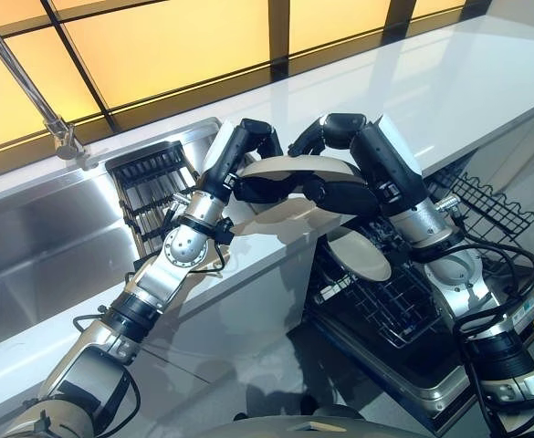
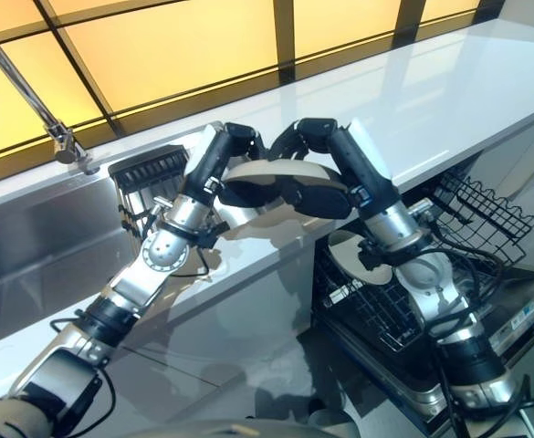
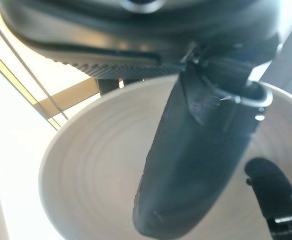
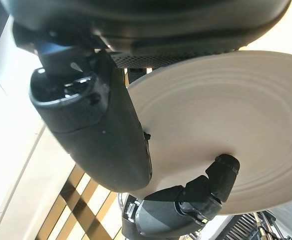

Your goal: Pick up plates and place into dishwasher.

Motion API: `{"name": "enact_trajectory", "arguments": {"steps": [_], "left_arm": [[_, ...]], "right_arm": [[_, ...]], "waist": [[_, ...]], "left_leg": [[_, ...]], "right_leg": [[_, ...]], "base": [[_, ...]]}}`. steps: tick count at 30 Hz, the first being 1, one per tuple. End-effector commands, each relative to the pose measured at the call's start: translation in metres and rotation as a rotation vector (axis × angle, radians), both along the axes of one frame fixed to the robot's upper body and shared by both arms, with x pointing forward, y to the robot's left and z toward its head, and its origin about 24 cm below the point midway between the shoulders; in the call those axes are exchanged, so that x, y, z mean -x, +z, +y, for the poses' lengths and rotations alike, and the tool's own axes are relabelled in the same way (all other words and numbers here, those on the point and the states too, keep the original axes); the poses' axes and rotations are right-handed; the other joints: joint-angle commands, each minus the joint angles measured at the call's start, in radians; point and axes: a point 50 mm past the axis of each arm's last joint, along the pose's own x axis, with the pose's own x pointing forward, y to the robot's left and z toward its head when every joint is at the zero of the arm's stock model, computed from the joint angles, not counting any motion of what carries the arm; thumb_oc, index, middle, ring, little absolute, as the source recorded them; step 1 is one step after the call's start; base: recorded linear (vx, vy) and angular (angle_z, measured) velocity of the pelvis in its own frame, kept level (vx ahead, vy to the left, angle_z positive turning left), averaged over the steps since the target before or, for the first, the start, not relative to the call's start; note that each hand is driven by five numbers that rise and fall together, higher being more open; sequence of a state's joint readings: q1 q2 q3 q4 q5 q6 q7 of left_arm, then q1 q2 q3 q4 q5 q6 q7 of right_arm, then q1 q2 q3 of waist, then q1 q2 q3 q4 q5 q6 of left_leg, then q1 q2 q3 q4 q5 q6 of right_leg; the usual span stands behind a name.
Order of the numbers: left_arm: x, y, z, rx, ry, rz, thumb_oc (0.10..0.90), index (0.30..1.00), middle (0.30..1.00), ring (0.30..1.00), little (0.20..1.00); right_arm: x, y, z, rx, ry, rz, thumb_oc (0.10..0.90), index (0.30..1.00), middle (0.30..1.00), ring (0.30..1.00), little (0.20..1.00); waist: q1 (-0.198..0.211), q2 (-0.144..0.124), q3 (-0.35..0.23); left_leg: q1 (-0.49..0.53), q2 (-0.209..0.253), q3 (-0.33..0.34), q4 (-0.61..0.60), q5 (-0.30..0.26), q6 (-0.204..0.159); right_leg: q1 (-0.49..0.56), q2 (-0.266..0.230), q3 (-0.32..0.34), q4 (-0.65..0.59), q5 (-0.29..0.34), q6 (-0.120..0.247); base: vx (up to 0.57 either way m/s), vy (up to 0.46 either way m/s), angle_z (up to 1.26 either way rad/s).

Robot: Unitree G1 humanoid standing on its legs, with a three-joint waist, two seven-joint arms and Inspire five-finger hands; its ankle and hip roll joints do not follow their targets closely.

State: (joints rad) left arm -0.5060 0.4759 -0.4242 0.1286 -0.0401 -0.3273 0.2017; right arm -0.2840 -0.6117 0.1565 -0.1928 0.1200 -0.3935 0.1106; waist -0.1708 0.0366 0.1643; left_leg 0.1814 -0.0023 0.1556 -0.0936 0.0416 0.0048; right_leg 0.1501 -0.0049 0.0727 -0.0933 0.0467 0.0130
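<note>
- A cream plate [image 1: 289, 169] is held in the air above the front edge of the white counter [image 1: 449, 82], between the two robot hands, steeply tilted.
- The left robot hand [image 1: 248, 151] grips the plate's rim on the sink side: its thumb [image 3: 195, 165] lies across the plate's underside in the left wrist view, with fingers arched over the top.
- The right robot hand [image 1: 353, 160] is clamped on the opposite rim, fingers arched over the top and the palm below; the right wrist view shows its thumb [image 4: 93, 130] beside the plate's face and a fingertip of the left hand pressed on that face.
- Below the right forearm, a second cream plate [image 1: 362, 251] stands tilted in the dishwasher rack [image 1: 385, 292], which is pulled out under the counter's front edge.
- A steel sink [image 1: 57, 228] with a dark drainer [image 1: 152, 187] and a tap [image 1: 29, 87] lies at the counter's left end.
</note>
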Motion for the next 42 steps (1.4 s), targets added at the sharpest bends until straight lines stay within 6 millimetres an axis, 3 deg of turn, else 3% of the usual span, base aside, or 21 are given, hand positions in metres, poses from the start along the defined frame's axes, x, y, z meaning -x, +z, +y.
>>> {"name": "enact_trajectory", "arguments": {"steps": [1, 3, 4, 5, 6, 12, 19, 31, 39, 42], "left_arm": [[-0.007, 0.051, -0.021, 0.054, -0.056, -0.218, 0.1, 0.3, 0.3, 0.3, 0.2], [-0.006, 0.052, -0.019, 0.058, -0.048, -0.225, 0.1, 0.3, 0.3, 0.3, 0.2], [-0.006, 0.053, -0.017, 0.063, -0.04, -0.234, 0.18, 0.368, 0.368, 0.368, 0.28], [-0.005, 0.054, -0.016, 0.067, -0.03, -0.246, 0.605, 0.733, 0.733, 0.733, 0.705], [-0.004, 0.055, -0.015, 0.07, -0.025, -0.258, 0.8, 0.9, 0.9, 0.9, 0.9], [0.001, 0.059, -0.007, 0.088, -0.013, -0.299, 0.8, 0.9, 0.9, 0.9, 0.9], [0.004, 0.06, 0.011, 0.064, -0.004, -0.297, 0.8, 0.9, 0.9, 0.9, 0.9], [0.007, 0.035, 0.04, 0.017, 0.067, -0.213, 0.8, 0.9, 0.9, 0.9, 0.9], [0.01, 0.026, 0.059, 0.024, 0.118, -0.187, 0.8, 0.9, 0.9, 0.9, 0.9], [0.014, 0.024, 0.068, 0.044, 0.123, -0.179, 0.8, 0.9, 0.9, 0.9, 0.9]], "right_arm": [[0.003, 0.052, 0.002, -0.162, 0.053, -0.239, 0.1, 0.3, 0.3, 0.3, 0.2], [0.004, 0.051, 0.001, -0.154, 0.041, -0.244, 0.1, 0.3, 0.3, 0.3, 0.2], [0.004, 0.05, 0.0, -0.142, 0.024, -0.254, 0.1, 0.3, 0.3, 0.3, 0.2], [0.005, 0.049, -0.001, -0.131, 0.014, -0.262, 0.1, 0.3, 0.3, 0.3, 0.2], [0.005, 0.05, -0.002, -0.124, 0.003, -0.269, 0.1, 0.3, 0.3, 0.3, 0.2], [0.008, 0.05, -0.011, -0.06, -0.09, -0.326, 0.1, 0.3, 0.3, 0.3, 0.2], [0.01, 0.056, -0.034, -0.011, -0.234, -0.385, 0.1, 0.3, 0.3, 0.3, 0.2], [0.025, 0.065, -0.09, 0.195, -0.721, -0.662, 0.1, 0.3, 0.3, 0.3, 0.2], [0.028, 0.057, -0.132, 0.24, -0.941, -0.58, 0.1, 0.3, 0.3, 0.3, 0.2], [0.027, 0.035, -0.161, 0.289, -1.087, -0.44, 0.1, 0.3, 0.3, 0.3, 0.2]], "waist": [[0.004, -0.025, -0.087], [0.004, -0.025, -0.087], [0.004, -0.026, -0.086], [0.004, -0.026, -0.086], [0.003, -0.026, -0.087], [0.005, -0.028, -0.088], [0.002, -0.027, -0.088], [-0.019, -0.028, -0.097], [-0.028, -0.032, -0.095], [-0.029, -0.035, -0.095]], "left_leg": [[0.031, -0.068, -0.016, 0.006, -0.173, 0.073], [0.031, -0.068, -0.017, 0.006, -0.172, 0.073], [0.031, -0.068, -0.018, 0.006, -0.172, 0.073], [0.031, -0.068, -0.018, 0.006, -0.172, 0.073], [0.031, -0.069, -0.018, 0.006, -0.174, 0.073], [0.032, -0.068, -0.02, 0.006, -0.173, 0.072], [0.033, -0.067, -0.019, 0.006, -0.175, 0.07], [0.03, -0.062, -0.005, 0.006, -0.178, 0.069], [0.026, -0.058, 0.008, 0.006, -0.178, 0.065], [0.021, -0.057, 0.006, 0.006, -0.175, 0.064]], "right_leg": [[0.024, 0.086, -0.009, 0.006, -0.088, 0.011], [0.024, 0.086, -0.009, 0.006, -0.088, 0.011], [0.025, 0.086, -0.009, 0.006, -0.088, 0.01], [0.025, 0.086, -0.009, 0.006, -0.088, 0.011], [0.025, 0.086, -0.009, 0.006, -0.089, 0.011], [0.026, 0.086, -0.009, 0.006, -0.089, 0.011], [0.026, 0.088, -0.005, 0.006, -0.087, 0.012], [0.018, 0.094, 0.015, 0.006, -0.082, 0.02], [0.012, 0.094, 0.018, 0.006, -0.078, 0.027], [0.007, 0.094, 0.019, 0.006, -0.075, 0.029]], "base": [[0.0, 0.0, 0.0], [0.0, 0.0, 0.0], [0.0, 0.0, 0.0], [0.0, 0.0, 0.0], [0.0, 0.0, 0.0], [0.0, 0.0, 0.0], [0.0, 0.0, 0.0], [0.0, 0.001, 0.0], [0.0, 0.0, -0.02], [0.0, -0.032, -0.04]]}}
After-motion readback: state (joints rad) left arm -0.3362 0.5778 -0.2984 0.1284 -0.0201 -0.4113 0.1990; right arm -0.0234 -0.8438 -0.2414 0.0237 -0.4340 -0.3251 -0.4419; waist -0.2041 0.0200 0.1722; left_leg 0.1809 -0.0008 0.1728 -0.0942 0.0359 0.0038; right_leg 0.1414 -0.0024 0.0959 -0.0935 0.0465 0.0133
